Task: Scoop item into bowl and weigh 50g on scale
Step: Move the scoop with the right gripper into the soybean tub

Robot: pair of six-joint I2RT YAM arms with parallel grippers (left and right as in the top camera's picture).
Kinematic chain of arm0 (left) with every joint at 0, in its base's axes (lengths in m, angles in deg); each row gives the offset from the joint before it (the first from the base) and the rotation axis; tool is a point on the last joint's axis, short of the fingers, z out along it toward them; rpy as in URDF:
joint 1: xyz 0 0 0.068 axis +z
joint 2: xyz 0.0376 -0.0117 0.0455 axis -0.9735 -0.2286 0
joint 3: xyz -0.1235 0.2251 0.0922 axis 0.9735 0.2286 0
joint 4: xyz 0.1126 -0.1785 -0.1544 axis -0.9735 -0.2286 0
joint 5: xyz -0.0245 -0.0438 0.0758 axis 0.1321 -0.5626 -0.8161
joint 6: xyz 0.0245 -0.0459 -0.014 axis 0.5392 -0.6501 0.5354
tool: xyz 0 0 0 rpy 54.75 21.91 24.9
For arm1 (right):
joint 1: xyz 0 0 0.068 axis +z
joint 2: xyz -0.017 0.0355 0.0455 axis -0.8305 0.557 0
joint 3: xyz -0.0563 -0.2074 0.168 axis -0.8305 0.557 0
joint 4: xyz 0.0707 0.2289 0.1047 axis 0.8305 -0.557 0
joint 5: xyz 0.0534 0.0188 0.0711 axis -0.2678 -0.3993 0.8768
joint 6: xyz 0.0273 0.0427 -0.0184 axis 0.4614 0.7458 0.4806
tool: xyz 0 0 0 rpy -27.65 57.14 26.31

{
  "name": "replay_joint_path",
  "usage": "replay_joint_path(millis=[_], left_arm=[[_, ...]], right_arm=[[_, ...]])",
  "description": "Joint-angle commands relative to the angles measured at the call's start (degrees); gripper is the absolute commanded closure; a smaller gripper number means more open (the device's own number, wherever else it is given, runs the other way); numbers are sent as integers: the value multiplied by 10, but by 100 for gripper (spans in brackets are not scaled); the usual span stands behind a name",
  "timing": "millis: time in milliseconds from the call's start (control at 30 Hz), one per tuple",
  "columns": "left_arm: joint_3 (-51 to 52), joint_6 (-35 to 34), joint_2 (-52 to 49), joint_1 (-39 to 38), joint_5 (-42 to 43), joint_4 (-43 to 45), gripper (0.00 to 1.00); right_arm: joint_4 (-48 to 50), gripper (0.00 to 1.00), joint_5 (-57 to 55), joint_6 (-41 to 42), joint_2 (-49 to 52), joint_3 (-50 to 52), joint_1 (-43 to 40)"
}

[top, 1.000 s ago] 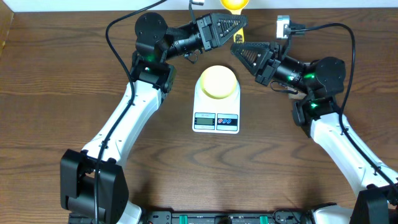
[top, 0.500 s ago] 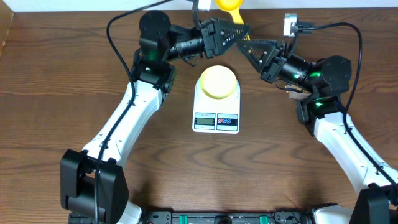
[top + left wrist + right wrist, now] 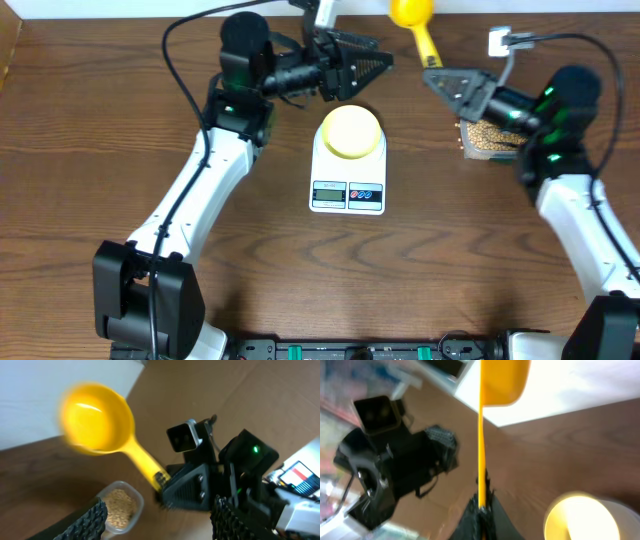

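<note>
Just behind the bowl [image 3: 350,131] on the scale [image 3: 347,192], my left hand [image 3: 384,52] hangs open; to its right, my right hand [image 3: 432,76] clamps the handle of the yellow scoop [image 3: 411,12].

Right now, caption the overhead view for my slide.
Right tool grips the yellow scoop by its handle near the open left tool; pale bowl sits on the scale.
</note>
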Motion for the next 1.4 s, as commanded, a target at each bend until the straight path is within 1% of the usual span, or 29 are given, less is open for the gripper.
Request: replay_joint_path(millis=[0, 100, 167, 233, 300, 400, 500, 600, 700, 900, 1167, 1233, 1367], left_arm=[[-5, 17, 9, 19, 9, -2, 31], [-5, 17, 9, 29, 10, -13, 30], [-5, 18, 9, 33, 9, -28, 29], [-5, 33, 9, 34, 10, -50, 29], [-5, 52, 9, 34, 9, -74, 29], [-5, 72, 9, 34, 7, -83, 29], [-5, 83, 9, 34, 5, -83, 29], [-5, 83, 9, 34, 5, -87, 29], [-5, 83, 9, 34, 5, -96, 29], [-5, 84, 9, 34, 5, -115, 29], [-5, 83, 7, 34, 5, -117, 28], [-5, 83, 7, 34, 5, -117, 29], [-5, 83, 7, 34, 5, -117, 28]], right_arm=[[-102, 99, 96, -68, -3, -76, -41], [-274, 99, 96, -151, -3, -124, -67], [-387, 99, 57, -208, -3, -146, -80], [-513, 99, -32, -267, -2, -173, -89], [-649, 99, -174, -322, -2, -216, -91], [-812, 99, -358, -368, 5, -309, -84], [-948, 99, -452, -414, 33, -429, -83], [-1035, 99, -535, -435, 68, -509, -83], [-1078, 99, -571, -493, 108, -542, -83], [-1078, 99, -580, -606, 197, -541, -81], [-1062, 99, -627, -621, 278, -541, -81], [-1061, 99, -628, -638, 290, -541, -81], [-1060, 99, -622, -642, 316, -541, -81]])
